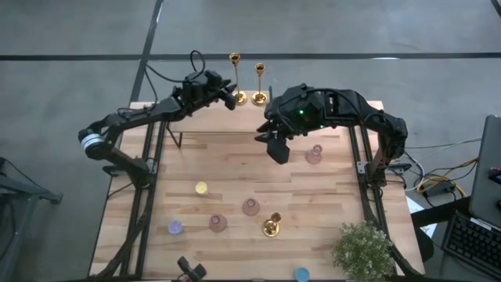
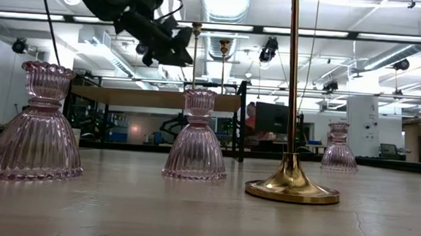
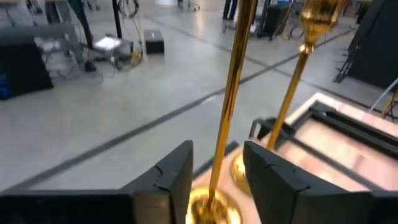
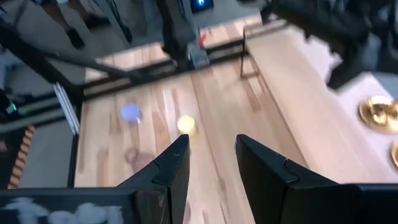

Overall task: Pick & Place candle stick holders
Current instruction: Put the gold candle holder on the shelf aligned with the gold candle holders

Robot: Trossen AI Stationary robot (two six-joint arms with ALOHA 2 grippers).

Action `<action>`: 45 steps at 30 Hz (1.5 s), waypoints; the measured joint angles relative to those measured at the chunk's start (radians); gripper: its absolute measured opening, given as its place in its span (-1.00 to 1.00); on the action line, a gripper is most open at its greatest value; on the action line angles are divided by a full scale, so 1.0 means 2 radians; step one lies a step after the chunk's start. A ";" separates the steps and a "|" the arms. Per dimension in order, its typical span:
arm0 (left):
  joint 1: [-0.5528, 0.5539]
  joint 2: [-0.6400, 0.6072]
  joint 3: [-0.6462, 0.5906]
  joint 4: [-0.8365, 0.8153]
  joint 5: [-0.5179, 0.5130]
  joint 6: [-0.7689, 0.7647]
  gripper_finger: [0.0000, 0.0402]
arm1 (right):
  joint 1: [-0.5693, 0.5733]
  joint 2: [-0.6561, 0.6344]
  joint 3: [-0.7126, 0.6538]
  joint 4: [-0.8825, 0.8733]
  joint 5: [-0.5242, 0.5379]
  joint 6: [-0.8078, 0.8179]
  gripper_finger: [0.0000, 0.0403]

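Standing open, the left gripper point(image 3: 214, 180) has one dark finger point(image 3: 168, 180) on each side of a thin gold stem, and the fingers do not look like they touch it. That stem belongs to the first candle stick holder point(image 1: 236, 78), which stands upright at the far edge of the table point(image 1: 235, 157), with its round base low between the fingers. Just beside it stands the second candle stick holder point(image 1: 260, 83), also upright. Both show in the left wrist view, side by side, the second one point(image 3: 298, 74) a bit farther off. The right gripper point(image 4: 211, 168) hangs above the middle of the table with its fingers apart and nothing between them. The third candle stick holder point(image 1: 271, 225) stands well apart from the other two, near the front of the table, and the low view shows its gold base point(image 2: 293, 187) flat on the wood. Pink glass holders point(image 2: 197, 135) stand near it. A small yellow candle point(image 1: 201, 188) and a purple candle point(image 1: 175, 227) sit on the left part of the table. A green plant point(image 1: 362, 249) sits at the front right corner.
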 joint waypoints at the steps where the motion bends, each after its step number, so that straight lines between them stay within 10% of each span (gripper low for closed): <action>1: 0.000 -0.008 0.000 -0.019 0.002 -0.001 -0.21 | 0.001 -0.001 0.000 -0.014 0.000 0.000 -0.36; 10: -0.017 -0.096 0.000 -0.169 0.021 -0.008 -0.08 | 0.034 -0.003 0.000 -0.130 -0.015 -0.034 -0.27; 25: -0.098 -0.202 0.000 -0.196 0.032 -0.023 -0.07 | 0.158 -0.032 -0.100 -0.176 -0.019 -0.023 -0.27; 45: -0.183 -0.257 0.000 -0.156 0.117 -0.184 -0.07 | 0.268 -0.179 -0.568 0.227 0.009 0.059 -0.07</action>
